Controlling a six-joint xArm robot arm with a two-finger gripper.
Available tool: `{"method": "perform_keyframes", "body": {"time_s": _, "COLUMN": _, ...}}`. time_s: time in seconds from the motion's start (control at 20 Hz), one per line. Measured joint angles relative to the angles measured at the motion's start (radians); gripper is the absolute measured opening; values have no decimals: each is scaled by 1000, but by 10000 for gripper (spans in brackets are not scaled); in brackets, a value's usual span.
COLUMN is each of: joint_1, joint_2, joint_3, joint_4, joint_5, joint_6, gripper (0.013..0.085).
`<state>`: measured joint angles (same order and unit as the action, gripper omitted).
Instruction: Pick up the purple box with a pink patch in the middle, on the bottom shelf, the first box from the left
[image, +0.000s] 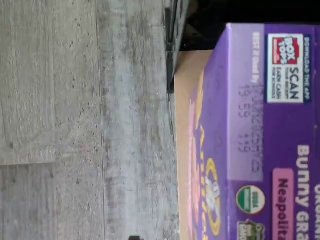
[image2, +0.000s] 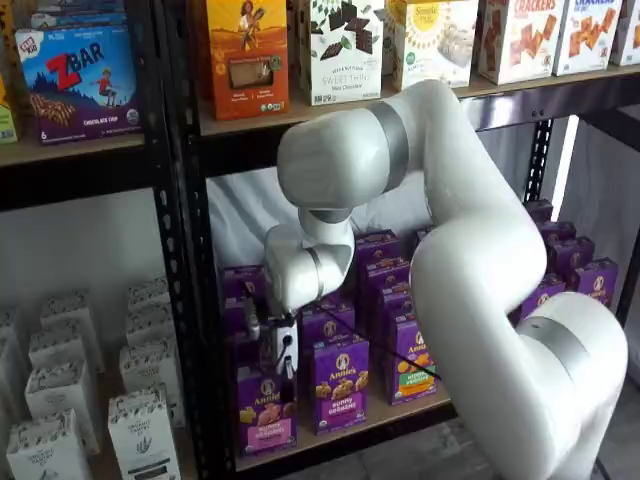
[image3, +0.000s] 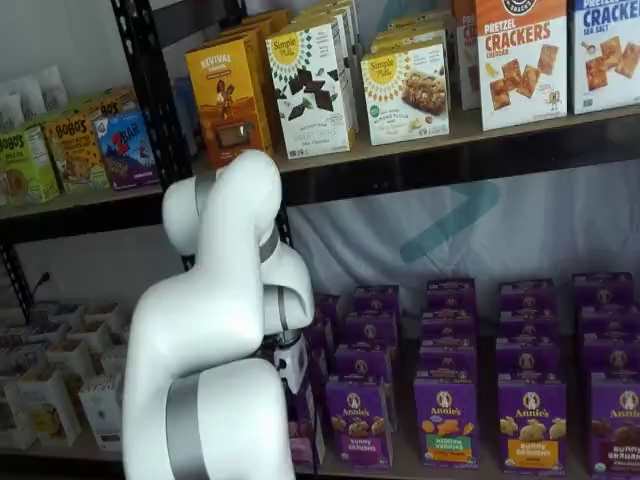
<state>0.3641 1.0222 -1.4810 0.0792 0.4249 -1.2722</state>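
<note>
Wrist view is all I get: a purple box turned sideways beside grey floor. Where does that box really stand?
Observer: The purple box stands upright at the front edge of the bottom shelf, right beside the black rack upright.
Operator: Is anything next to it?
Observer: Yes, a similar carton with a purple label stands on its other side, with rows of purple cartons behind.
Operator: Has the claw grabbed it?
Observer: The gripper is down low beside the box; I cannot tell whether its fingers are closed on it.
</note>
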Motion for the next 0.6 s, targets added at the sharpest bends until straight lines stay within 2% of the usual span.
{"method": "perform_keyframes", "body": {"time_s": 0.4, "joint_1": 5, "joint_2": 19, "joint_3": -23, "joint_4": -12, "joint_5": 1, "joint_6": 16, "gripper": 850}}
{"method": "perform_keyframes", "body": {"time_s": 0.45, "joint_1": 6, "joint_2": 21, "joint_3": -25, "joint_4": -14, "joint_5": 0, "joint_6": 18, "gripper": 810}}
{"method": "perform_keyframes", "body": {"time_s": 0.5, "joint_1": 6, "joint_2": 24, "joint_3": -28, "joint_4": -15, "joint_5": 0, "joint_6": 20, "gripper": 810}}
{"method": "perform_keyframes", "body": {"time_s": 0.6, "joint_1": 8, "joint_2": 29, "joint_3": -36, "joint_4": -16, "joint_5": 1, "joint_6": 22, "gripper": 730}}
